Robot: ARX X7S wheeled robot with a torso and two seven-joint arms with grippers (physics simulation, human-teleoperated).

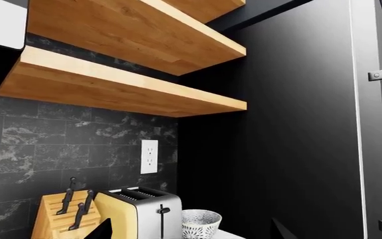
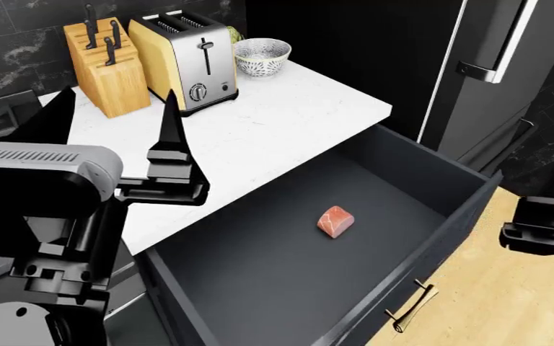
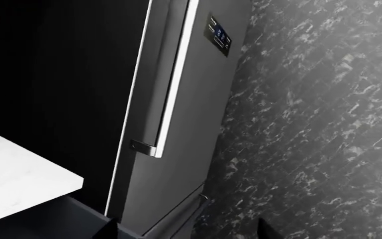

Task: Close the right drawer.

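Below counter edge: right drawer (image 2: 257,281) pulled fully out, handle toward robot; left hand (image 2: 113,137) open, empty; right hand (image 2: 547,216) unclear.

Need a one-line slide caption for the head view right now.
Right drawer stands fully open with a pink item inside; left gripper hovers over the white counter, right gripper beside the drawer front.

White countertop (image 2: 296,115) carries knife block (image 2: 104,68), toaster (image 2: 182,61) and bowl (image 2: 262,56).

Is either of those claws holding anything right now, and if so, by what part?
No, nothing is held. The left gripper hangs open above the white counter, and the right gripper sits beside the open right drawer, touching nothing; whether its fingers are open is unclear.
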